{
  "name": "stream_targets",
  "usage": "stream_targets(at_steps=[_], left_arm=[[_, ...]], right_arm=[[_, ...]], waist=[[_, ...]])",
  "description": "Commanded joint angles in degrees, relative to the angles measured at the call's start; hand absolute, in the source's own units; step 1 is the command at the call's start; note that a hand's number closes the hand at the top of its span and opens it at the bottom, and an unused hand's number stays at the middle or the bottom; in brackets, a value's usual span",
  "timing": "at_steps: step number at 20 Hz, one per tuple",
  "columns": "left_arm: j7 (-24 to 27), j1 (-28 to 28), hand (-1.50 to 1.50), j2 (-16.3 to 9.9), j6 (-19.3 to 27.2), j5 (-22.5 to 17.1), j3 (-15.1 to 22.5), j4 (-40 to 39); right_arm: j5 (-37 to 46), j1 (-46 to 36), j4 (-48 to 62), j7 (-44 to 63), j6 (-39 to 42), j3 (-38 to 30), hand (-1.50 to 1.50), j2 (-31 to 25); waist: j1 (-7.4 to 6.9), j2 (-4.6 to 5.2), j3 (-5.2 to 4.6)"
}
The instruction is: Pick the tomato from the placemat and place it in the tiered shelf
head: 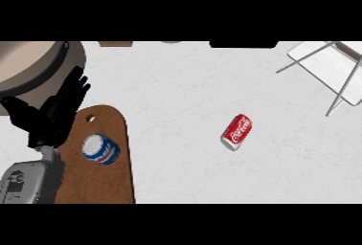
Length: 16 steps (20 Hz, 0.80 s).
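**Left robot hand open beside the board, no tomato showing**

The left robot hand (53, 112) is showing at the left side of the view, its grey forearm (28, 182) coming in from the lower edge. Its black fingers are spreading straight and upward, holding nothing, and the hand is lying partly over the left edge of the board (99, 177). The right robot hand is not showing anywhere.

The board, a brown wooden one with a rounded top and a small hole near that end, is serving as the landmark here. A blue and white can (100, 149) is lying on its upper half, just beside the left robot hand's wrist and apart from the fingers. Above and left of the board, a large round pot (28, 67) is sitting at the view's upper left corner, with the fingertips reaching close to its rim.

To the right of the board, well apart from it, a red can (237, 131) is lying on its side on the white table (176, 81), tilted. Far to the upper right of the board, the shelf (332, 67) is standing at the view's corner, its thin metal legs and pale panels showing.

The tomato is not visible; where it is cannot be told.
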<state>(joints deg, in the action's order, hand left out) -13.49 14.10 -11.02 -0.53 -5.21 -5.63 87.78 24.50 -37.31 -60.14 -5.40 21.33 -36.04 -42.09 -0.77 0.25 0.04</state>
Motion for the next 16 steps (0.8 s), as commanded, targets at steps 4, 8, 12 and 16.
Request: stream_targets(at_steps=[4,8,12,16], left_arm=[[-0.9,2.8,0.00,-0.2,-0.1,0.1,-0.6,-1.5],[-1.5,1.2,0.00,0.4,1.2,1.5,0.1,0.8],[-0.7,3.9,0.00,-0.2,-0.4,-0.1,-1.2,-3.6],[0.0,1.2,0.00,0.1,-1.3,-0.3,-0.4,-0.9]], right_arm=[[1.6,-5.7,18.0,-9.5,-3.2,2.5,1.50,-6.4],[2.2,-6.0,25.1,-15.5,-5.0,2.8,1.50,-8.2],[3.9,-7.1,30.5,-12.1,-13.2,0.7,-1.50,-9.2],[3.1,-9.3,35.9,-18.4,-20.3,-1.0,-1.50,-7.9]], waist=[[-0.04,0.00,0.00],[-0.21,0.03,0.03],[-0.42,0.35,0.05],[-1.28,0.53,0.13]])
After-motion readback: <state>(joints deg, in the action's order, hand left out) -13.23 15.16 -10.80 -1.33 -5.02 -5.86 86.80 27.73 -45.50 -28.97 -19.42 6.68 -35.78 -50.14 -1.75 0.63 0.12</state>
